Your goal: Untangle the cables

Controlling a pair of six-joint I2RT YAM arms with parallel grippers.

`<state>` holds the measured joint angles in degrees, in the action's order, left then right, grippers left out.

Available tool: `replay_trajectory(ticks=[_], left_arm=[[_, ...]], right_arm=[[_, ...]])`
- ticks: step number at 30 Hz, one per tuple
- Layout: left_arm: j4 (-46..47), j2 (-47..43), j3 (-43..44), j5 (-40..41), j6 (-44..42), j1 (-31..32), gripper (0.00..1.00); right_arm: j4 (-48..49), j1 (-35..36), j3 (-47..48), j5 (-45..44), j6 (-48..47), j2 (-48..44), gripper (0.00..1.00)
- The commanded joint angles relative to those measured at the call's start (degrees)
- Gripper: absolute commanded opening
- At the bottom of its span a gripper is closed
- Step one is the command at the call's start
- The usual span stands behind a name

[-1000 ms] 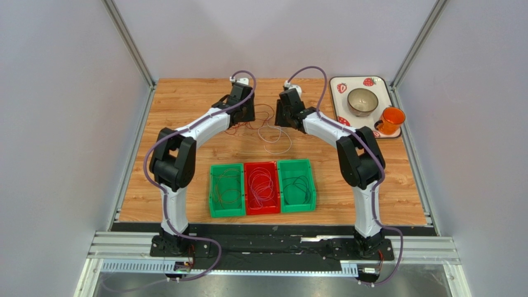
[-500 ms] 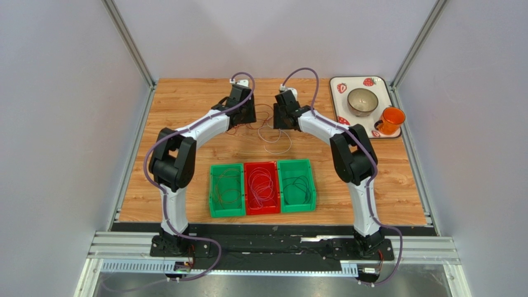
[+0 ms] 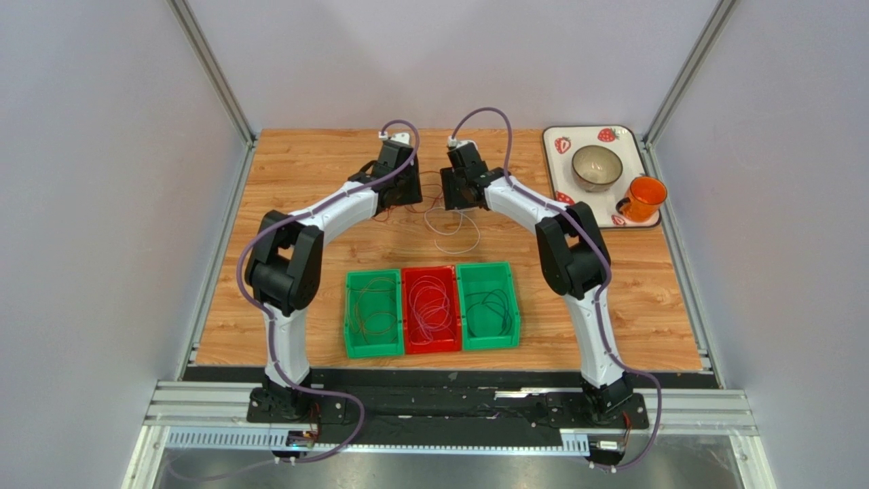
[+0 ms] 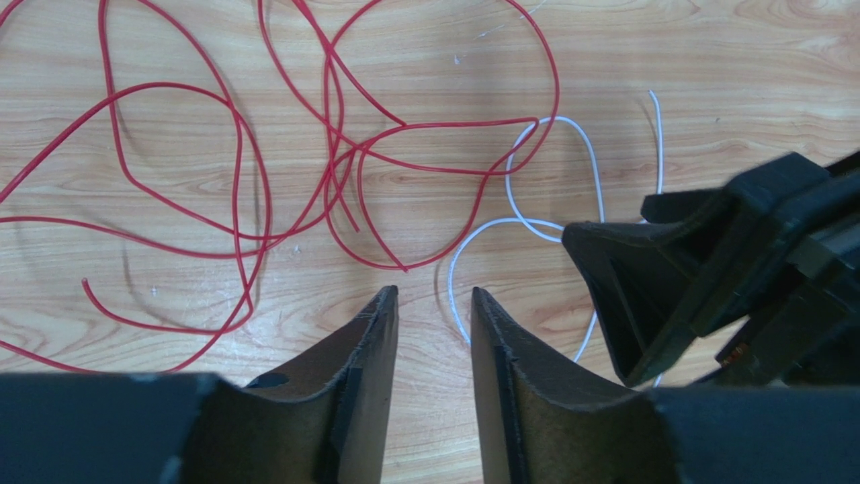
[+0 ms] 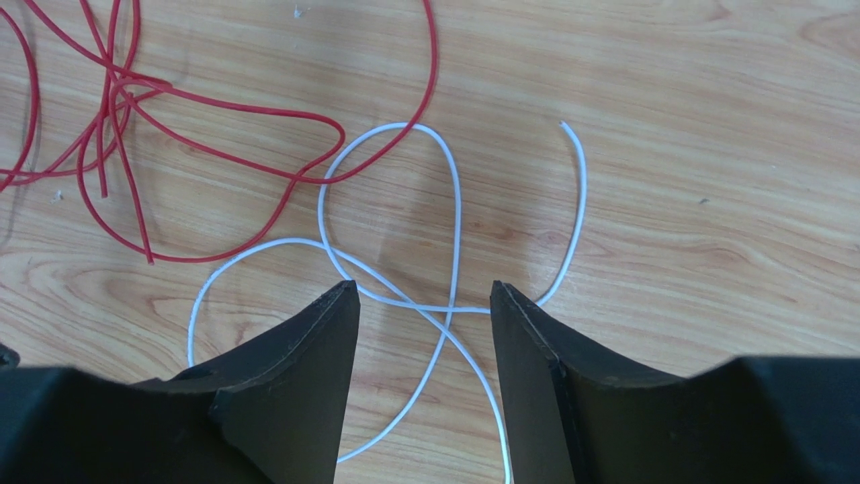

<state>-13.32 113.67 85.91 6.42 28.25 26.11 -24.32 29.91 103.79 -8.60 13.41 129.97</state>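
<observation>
The white cable (image 5: 450, 309) crosses itself directly between the right gripper's (image 5: 424, 288) half-open, empty jaws, seemingly just below. The left gripper (image 4: 432, 291), narrower and empty, sits farther off.

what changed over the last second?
Right arm swung left toward the left arm; its jaws now stand open over the white cable, holding nothing. Left arm, also empty, stayed put, as did the red cables, bins and tray.

The right hand (image 5: 424, 292) has swung left, seemingly nearer the left hand (image 4: 434, 294).
</observation>
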Motion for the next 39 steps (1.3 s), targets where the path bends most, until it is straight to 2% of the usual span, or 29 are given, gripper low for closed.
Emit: replay_trajectory(ticks=[1, 20, 23, 27, 30, 39], left_arm=[[2.2, -3.3, -0.1, -0.7, 0.6, -0.3, 0.4], [2.0, -3.2, 0.2, -0.4, 0.7, -0.3, 0.39], [1.7, -2.7, 0.6, -0.5, 0.7, -0.3, 0.39], [1.4, -2.5, 1.0, -0.6, 0.7, -0.3, 0.39], [1.4, -2.4, 1.1, -0.6, 0.7, -0.4, 0.39], [0.9, -2.0, 1.5, -0.7, 0.7, -0.3, 0.39]], right_arm=[[-2.7, -0.4, 6.4, 1.0, -3.7, 3.2, 0.55], [-7.6, -0.9, 6.5, 1.6, -2.2, 4.9, 0.53], [-7.6, -0.9, 6.7, 2.4, -2.1, 5.2, 0.47], [-9.7, -0.9, 9.1, 3.2, -1.5, 7.0, 0.28], [-11.4, -0.9, 10.9, 3.7, -1.2, 8.3, 0.2], [-12.4, -1.0, 12.0, 3.6, -0.9, 8.8, 0.03]])
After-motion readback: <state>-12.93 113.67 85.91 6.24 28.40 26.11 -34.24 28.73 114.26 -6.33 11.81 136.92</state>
